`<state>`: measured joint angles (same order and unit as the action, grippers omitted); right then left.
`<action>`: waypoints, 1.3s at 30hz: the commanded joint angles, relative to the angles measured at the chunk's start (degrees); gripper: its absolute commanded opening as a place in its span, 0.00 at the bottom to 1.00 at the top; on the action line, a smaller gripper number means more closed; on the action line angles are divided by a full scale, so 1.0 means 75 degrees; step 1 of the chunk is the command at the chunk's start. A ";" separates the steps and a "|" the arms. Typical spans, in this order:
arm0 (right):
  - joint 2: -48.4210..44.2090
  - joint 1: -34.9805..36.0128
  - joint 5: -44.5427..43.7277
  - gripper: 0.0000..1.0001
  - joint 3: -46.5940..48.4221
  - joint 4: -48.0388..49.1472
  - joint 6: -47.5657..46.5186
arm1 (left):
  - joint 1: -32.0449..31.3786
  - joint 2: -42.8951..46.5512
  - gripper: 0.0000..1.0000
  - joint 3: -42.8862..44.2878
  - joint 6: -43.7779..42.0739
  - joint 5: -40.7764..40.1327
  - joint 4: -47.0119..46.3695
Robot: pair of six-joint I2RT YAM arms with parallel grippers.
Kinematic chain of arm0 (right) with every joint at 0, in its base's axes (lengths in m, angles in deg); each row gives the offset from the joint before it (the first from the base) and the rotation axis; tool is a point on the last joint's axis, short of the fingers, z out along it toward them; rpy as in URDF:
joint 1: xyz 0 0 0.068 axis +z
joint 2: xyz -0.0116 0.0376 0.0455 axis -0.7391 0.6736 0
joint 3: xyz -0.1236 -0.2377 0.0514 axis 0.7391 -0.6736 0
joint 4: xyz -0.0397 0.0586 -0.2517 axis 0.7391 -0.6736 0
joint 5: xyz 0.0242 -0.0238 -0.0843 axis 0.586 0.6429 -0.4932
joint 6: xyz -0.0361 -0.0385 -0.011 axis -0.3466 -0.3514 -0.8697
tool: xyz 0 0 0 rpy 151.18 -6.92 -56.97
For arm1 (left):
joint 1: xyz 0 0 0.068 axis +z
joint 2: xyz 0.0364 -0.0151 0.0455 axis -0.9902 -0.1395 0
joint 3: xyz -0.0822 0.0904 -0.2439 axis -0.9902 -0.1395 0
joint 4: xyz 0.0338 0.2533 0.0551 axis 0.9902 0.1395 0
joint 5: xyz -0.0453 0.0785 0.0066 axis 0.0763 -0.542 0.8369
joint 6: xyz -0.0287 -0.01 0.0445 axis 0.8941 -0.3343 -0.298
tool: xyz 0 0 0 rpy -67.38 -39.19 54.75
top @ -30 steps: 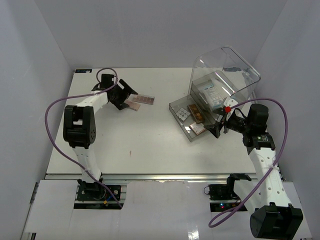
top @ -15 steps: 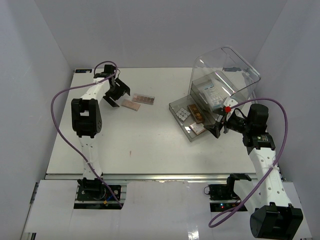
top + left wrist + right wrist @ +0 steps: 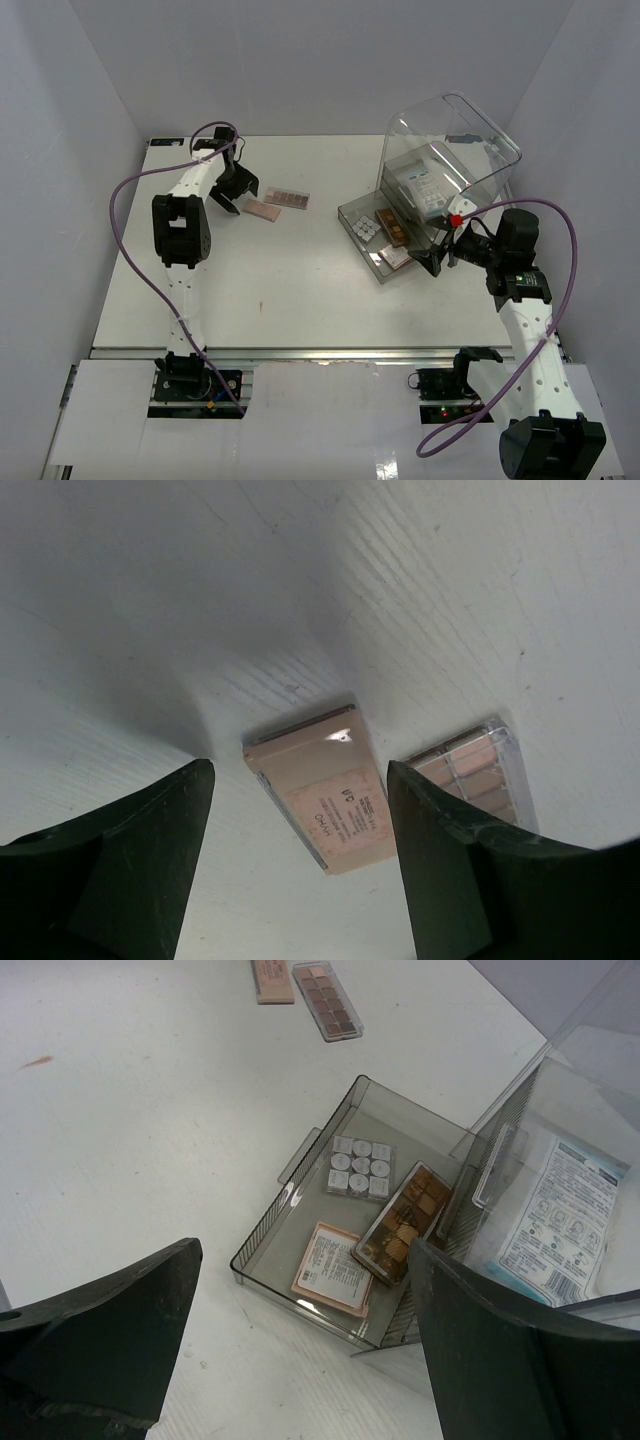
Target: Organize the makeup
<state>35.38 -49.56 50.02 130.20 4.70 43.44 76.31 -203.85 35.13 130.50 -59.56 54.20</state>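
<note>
While my left gripper (image 3: 300, 772) hangs spread wide and empty over the pink flat rectangular compact (image 3: 325, 805), the pick looks like the risky part.

The compact lies flat on the white table (image 3: 480, 590), so I judge the fingers could skate over its thin edge or shove it into the brown rectangular pan palette (image 3: 475, 775) just beside it, or pinch both at once. Well apart, my right gripper (image 3: 305, 1248) also gapes, holding nothing, above the smoky clear plastic tray (image 3: 268, 1222) that holds the silvery grid palette (image 3: 358, 1167), the pinkish square compact (image 3: 332, 1268) and a dark-gold pan palette (image 3: 405, 1222). A careless descent there could clip the tray wall and scatter them.
</note>
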 commanded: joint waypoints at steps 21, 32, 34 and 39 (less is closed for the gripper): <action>-0.0369 -0.0038 0.0120 0.90 0.0007 0.0214 -0.0076 | -0.0500 -0.0633 0.52 0.0335 -0.0055 -0.0446 0.0572; -0.0367 -0.0038 0.0127 0.90 -0.0023 0.0230 -0.0076 | -0.0786 0.2479 0.31 -0.3734 -0.0760 0.0784 -0.1797; -0.0367 -0.0038 0.0141 0.90 -0.0038 0.0255 -0.0066 | -0.0895 0.3107 0.29 -0.4299 -0.0788 0.1156 -0.2229; -0.0346 -0.0038 0.0049 0.90 -0.0060 0.0279 -0.0073 | -0.1630 0.4258 0.29 -0.5013 -0.0637 0.1865 -0.2821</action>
<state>33.33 -49.56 50.05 130.11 4.73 43.42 68.91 -181.75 -0.40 125.63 -52.28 41.01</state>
